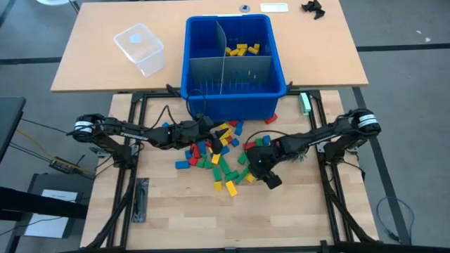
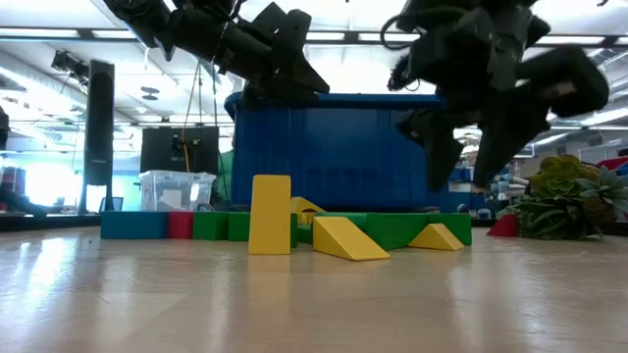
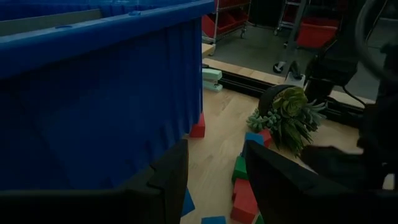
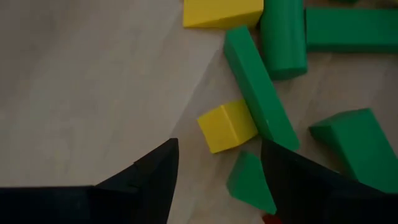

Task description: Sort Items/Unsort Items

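target: your right gripper [image 4: 214,163] hangs right over a small yellow block [image 4: 227,126], which sits just ahead of the gap between its fingers, on the bare wood at the edge of the block pile [image 1: 218,154] farthest from the blue bin [image 1: 235,98]
right fingers: apart with nothing between them, and wider than the block, so you've got room to drop around it
block axis: it's nearly cube-shaped and turned a little askew to the fingers, so expect one corner to touch first
crowding: a long green bar [image 4: 260,96] touches the yellow block on one side, and a green wedge [image 4: 252,183] lies just beside one finger [image 4: 298,180]; the other side is open wood
nearer arm: the right one is yours for this pick; the left gripper [image 3: 214,180] is up by the bin's near wall, fingers part-way apart and empty
sorted so far: a few yellow blocks [image 1: 242,49] lie in one of the bin's back compartments
clear room: from the pile, the wood on the side away from the bin is open for you to pull back and lift
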### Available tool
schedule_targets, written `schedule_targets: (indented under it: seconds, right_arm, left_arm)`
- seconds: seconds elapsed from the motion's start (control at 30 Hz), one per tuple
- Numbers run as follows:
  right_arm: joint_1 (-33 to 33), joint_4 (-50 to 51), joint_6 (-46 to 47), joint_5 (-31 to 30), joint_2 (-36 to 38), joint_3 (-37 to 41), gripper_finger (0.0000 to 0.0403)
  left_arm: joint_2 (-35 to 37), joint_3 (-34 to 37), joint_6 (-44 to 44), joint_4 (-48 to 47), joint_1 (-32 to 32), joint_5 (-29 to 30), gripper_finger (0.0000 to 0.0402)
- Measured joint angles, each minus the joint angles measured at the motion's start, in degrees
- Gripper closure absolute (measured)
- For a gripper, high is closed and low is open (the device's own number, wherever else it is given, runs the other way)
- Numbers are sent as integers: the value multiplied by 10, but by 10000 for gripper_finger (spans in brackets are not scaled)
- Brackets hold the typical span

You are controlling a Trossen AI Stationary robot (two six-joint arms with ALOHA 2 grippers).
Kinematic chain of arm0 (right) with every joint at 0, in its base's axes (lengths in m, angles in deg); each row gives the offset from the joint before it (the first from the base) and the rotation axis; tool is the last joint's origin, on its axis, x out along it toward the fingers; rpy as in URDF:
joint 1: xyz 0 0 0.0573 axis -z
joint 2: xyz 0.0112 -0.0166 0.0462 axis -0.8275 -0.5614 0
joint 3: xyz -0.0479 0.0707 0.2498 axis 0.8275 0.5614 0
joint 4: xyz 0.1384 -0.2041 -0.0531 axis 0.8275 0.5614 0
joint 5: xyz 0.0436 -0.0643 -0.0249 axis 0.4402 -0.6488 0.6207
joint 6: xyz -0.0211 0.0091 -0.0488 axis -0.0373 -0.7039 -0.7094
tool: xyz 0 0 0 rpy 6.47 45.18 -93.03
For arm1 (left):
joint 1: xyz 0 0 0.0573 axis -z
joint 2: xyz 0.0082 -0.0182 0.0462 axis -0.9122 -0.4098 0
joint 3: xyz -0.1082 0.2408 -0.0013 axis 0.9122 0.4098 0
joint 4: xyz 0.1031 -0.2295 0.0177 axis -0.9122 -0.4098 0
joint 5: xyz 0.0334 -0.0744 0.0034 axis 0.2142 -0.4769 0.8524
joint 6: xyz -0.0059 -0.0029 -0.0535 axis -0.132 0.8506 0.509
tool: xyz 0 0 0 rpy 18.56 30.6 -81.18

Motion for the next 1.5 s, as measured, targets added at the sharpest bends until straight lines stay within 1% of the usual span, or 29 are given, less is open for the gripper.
schedule_targets:
  seconds: [0.13,0.27,0.47,0.63,0.77,0.9,1.0,1.23,1.4,1.5]
  right_arm:
    - [9,-30,-8,0,-27,0,189]
    - [12,-62,-37,0,-42,0,195]
    - [6,-175,-13,0,-46,0,189]
    - [-10,-302,63,-22,-54,-3,169]
    - [-18,-327,113,-60,-79,-20,146]
    - [-24,-338,143,-62,-116,-41,138]
    - [-28,-348,138,-62,-149,-59,144]
    - [-27,-369,128,-60,-204,-100,172]
    - [-27,-378,137,-62,-241,-106,190]
    - [-26,-395,140,-59,-243,-107,215]
  left_arm:
    - [0,0,0,1,0,0,234]
    - [0,0,0,1,0,0,234]
    - [0,0,0,1,0,0,234]
    - [0,0,0,1,0,0,234]
    - [0,0,0,0,0,0,234]
    - [0,0,0,2,0,0,234]
    - [0,0,0,11,0,1,234]
    - [0,0,0,14,0,1,234]
    - [0,0,0,13,0,0,234]
    - [0,0,0,13,0,0,234]
